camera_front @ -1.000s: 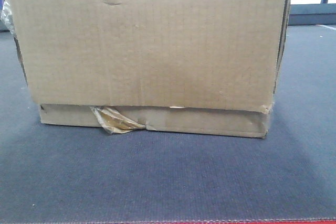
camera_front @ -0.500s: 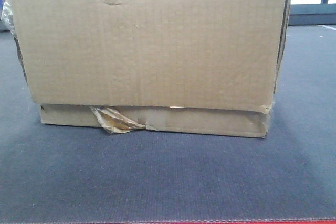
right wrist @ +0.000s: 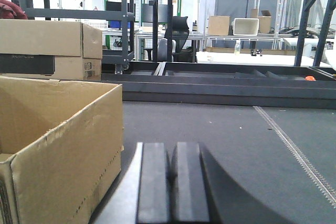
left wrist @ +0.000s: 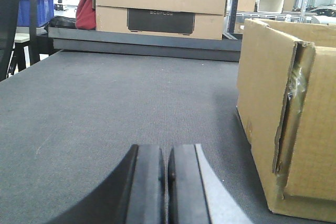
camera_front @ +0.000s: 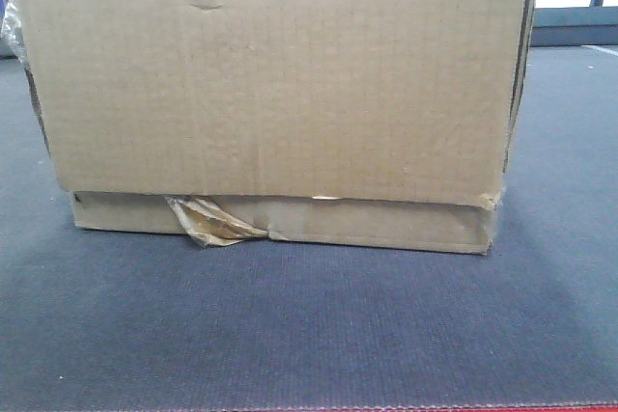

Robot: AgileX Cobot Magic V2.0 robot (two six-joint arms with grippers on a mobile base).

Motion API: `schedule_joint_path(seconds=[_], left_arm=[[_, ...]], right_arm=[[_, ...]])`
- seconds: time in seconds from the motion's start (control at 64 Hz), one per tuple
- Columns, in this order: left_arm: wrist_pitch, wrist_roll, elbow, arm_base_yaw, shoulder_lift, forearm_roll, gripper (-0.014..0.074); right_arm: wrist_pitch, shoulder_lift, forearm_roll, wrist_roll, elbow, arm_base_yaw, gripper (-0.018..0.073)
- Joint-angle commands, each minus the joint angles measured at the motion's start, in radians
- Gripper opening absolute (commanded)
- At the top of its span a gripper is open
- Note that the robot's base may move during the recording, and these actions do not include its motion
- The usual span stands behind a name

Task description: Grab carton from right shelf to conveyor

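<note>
Carton [camera_front: 270,84] sits flat on the conveyor [camera_front: 309,325], filling most of the front view, top edge cropped at the upper frame. Wrinkled tape [camera_front: 214,221] hangs at the seam of its narrower base strip, lower left of centre. Thin red line of the conveyor frame [camera_front: 406,408] shows along the bottom edge.

Left gripper [left wrist: 167,182]: fingers pressed together, holding nothing, low over the belt at bottom centre of the left wrist view. Carton [left wrist: 283,119] is at the right of that frame, near but apart from the fingers, open top and split corner seam visible.

Right gripper [right wrist: 171,187]: fingers also closed pad to pad, empty, bottom centre of the right wrist view. Carton [right wrist: 58,145] sits at lower left there, just beside the gripper, not touching as far as I can tell.

So the box lies between the two arms, neither one gripping it. Shelf visible in the background of the right wrist view.

My read: placement step looks done, carton is on the belt and free. Next move is probably just pulling both arms back clear of the box sides without nudging it. If a reposition is wanted instead, both arms would need to press in on opposite sides again
</note>
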Motion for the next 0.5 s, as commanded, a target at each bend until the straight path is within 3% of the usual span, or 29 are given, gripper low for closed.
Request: schedule_joint_path(seconds=[0.0,0.344,0.484], left_arm=[[-0.021,-0.001,0.0,0.002,-0.006,-0.004,0.002],[-0.021,-0.001,0.0,0.002,-0.006,-0.004,0.002],[-0.021,-0.001,0.0,0.002,-0.006,-0.004,0.002]], right_arm=[[-0.023,-0.005,-0.011,-0.004,-0.001,0.0,-0.0078],[-0.023,-0.005,-0.011,-0.004,-0.001,0.0,-0.0078],[-0.032,-0.01,0.0,-0.004,0.061,-0.053,-0.0078]])
